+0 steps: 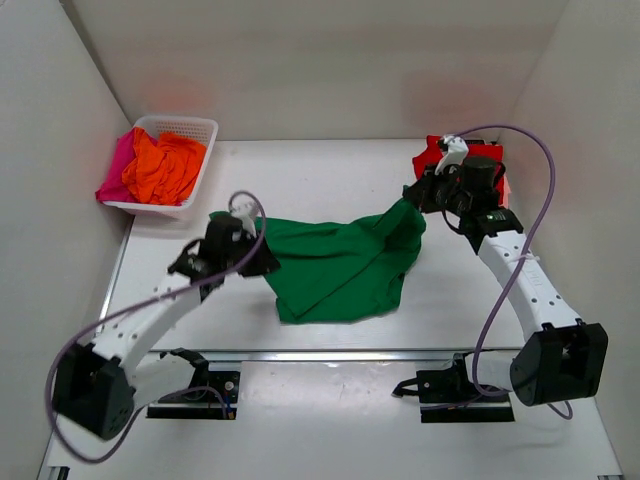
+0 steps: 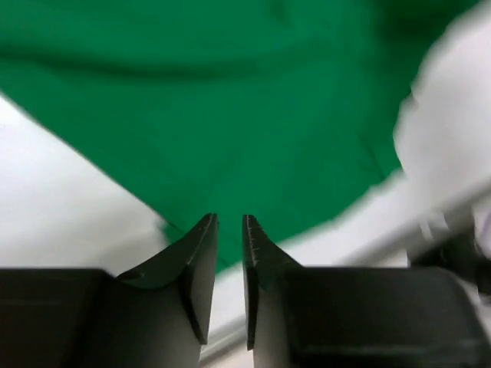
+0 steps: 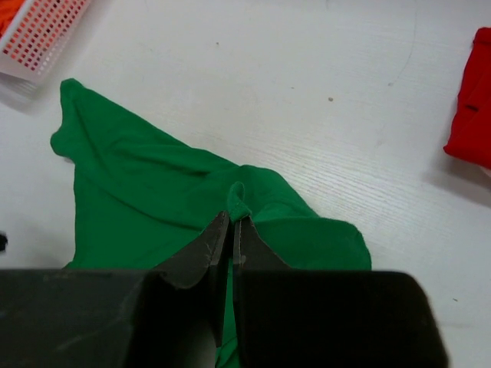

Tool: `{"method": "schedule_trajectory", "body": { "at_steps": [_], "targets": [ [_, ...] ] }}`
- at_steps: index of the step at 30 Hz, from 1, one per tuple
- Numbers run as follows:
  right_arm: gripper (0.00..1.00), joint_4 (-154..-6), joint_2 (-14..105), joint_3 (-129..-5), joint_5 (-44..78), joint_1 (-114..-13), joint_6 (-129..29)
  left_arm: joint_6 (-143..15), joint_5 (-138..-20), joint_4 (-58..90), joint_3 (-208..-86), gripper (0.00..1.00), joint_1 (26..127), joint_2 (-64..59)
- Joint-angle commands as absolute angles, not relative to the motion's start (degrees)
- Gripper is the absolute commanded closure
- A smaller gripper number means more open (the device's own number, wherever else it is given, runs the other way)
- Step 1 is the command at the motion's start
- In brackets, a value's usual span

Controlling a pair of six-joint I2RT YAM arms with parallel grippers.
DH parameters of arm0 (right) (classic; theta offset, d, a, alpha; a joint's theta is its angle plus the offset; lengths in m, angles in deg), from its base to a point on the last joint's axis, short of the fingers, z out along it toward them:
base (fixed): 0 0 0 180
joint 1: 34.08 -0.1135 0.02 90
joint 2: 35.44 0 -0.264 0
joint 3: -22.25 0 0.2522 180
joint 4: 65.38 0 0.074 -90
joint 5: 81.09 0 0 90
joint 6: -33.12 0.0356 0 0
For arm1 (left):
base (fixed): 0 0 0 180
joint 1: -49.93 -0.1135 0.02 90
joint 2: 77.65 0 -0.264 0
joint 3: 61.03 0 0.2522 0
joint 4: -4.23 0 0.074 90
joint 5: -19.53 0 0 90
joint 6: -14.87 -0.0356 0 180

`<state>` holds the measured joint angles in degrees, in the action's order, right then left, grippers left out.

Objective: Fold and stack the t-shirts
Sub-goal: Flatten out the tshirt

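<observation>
A bright green t-shirt (image 1: 340, 265) lies crumpled mid-table. My right gripper (image 1: 412, 195) is shut on a fold at its far right corner and holds that corner lifted; the right wrist view shows the jaws (image 3: 232, 218) pinching the green cloth (image 3: 153, 207). My left gripper (image 1: 262, 260) is at the shirt's left edge. In the left wrist view its jaws (image 2: 229, 218) stand a narrow gap apart with nothing between them, and the green cloth (image 2: 230, 115) is just beyond the tips. A red t-shirt (image 1: 435, 155) lies at the back right, behind my right gripper, and also shows in the right wrist view (image 3: 472, 115).
A white lattice basket (image 1: 180, 122) stands at the back left and holds an orange shirt (image 1: 165, 165) and a magenta-pink shirt (image 1: 115, 170). The basket's corner shows in the right wrist view (image 3: 38, 38). White walls enclose the table on three sides.
</observation>
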<state>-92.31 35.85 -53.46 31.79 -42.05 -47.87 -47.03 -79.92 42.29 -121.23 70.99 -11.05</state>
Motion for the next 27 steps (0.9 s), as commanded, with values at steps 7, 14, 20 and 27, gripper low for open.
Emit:
{"method": "schedule_trajectory", "body": {
  "at_steps": [7,14,20,27],
  "targets": [
    [1.00,-85.8,36.5,-47.8,29.0,-44.1,-48.5,-31.8,-85.8,32.4,-105.8,0.46,83.5,-16.0],
    [1.00,-84.0,35.8,-44.8,30.2,-43.5,-47.8,-27.3,-85.6,29.4,-106.4,0.27,89.1,-9.4],
    [1.00,-84.0,35.8,-44.7,31.1,-42.9,-47.9,-28.0,-82.8,31.7,-107.8,0.27,90.1,-6.9],
    [1.00,-82.9,35.7,-43.5,31.4,-42.7,-47.7,-27.4,-81.5,29.6,-108.3,0.31,90.9,-4.2]
  ]
}}
